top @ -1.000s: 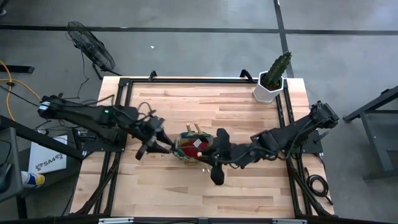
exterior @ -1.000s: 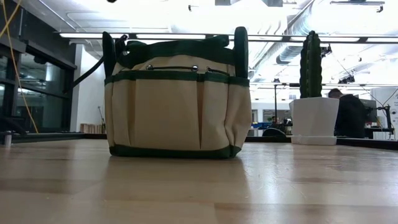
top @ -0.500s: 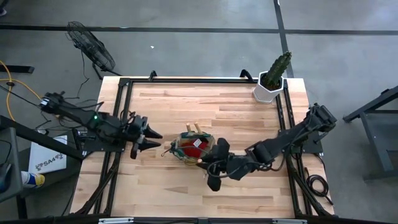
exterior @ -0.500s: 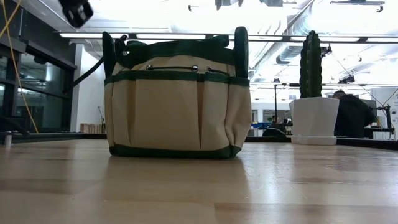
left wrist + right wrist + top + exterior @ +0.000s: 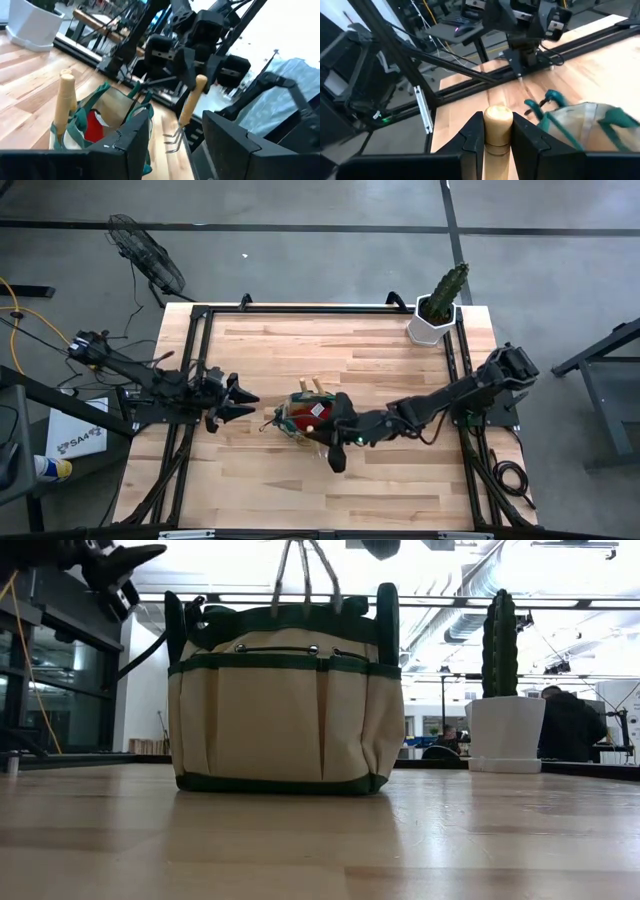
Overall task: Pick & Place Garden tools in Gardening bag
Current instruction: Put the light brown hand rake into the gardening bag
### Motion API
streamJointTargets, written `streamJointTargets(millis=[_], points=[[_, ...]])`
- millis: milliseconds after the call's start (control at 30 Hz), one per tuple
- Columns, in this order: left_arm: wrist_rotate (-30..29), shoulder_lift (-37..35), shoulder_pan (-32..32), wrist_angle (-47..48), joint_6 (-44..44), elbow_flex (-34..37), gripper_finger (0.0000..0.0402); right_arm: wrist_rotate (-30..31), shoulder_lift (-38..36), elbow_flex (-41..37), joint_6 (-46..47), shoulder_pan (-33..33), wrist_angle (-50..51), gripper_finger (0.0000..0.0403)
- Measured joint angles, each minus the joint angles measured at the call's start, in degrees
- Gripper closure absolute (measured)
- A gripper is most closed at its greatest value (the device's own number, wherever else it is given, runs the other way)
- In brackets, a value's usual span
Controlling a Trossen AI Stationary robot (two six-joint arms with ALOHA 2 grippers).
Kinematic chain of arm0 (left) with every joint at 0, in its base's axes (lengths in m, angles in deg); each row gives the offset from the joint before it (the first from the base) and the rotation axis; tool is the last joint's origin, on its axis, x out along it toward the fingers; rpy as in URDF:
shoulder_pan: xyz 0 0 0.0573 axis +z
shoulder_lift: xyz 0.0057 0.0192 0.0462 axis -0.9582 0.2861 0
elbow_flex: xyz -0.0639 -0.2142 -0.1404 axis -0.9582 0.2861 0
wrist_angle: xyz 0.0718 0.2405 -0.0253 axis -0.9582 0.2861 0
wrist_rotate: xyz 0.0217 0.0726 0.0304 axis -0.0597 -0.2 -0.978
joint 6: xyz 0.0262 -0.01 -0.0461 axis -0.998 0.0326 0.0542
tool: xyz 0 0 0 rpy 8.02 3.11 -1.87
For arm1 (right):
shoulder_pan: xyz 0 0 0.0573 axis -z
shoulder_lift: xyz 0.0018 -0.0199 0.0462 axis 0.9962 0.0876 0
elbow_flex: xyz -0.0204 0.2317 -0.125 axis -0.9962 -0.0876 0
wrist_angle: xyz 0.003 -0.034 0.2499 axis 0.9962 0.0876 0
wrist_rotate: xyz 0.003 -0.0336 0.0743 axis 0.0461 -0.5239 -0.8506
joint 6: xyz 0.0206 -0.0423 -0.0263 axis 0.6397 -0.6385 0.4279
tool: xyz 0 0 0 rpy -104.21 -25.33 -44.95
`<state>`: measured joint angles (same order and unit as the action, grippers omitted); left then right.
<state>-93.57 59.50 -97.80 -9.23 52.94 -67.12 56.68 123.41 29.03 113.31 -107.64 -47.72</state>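
The hand rake [image 5: 186,116] hangs tines-down over the gardening bag [image 5: 305,418], clenched at its wooden handle by the right tool [image 5: 498,131], a grasp only wrist views reveal; beside the bag, the left tool [image 5: 240,398] gapes, released.

The bag [image 5: 307,417] sits mid-table between my grippers: left one [image 5: 243,404] just left of it, right one [image 5: 334,418] over its right edge with the rake [image 5: 186,116]. Cactus [image 5: 444,293] at the far right corner.
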Motion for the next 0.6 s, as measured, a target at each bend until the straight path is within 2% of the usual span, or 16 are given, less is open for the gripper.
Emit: streamJointTargets(millis=[300,600], points=[[-0.07,-1.82,0.0,-7.58,0.59,5.21,0.0222,-1.82,0.0,-0.07,-3.35,3.1,-0.95,0.0344],[-1.51,-2.11,0.0,-7.79,0.66,5.51,0.0222,-2.56,3.32,-0.05,-3.28,4.22,-3.65,0.0344]])
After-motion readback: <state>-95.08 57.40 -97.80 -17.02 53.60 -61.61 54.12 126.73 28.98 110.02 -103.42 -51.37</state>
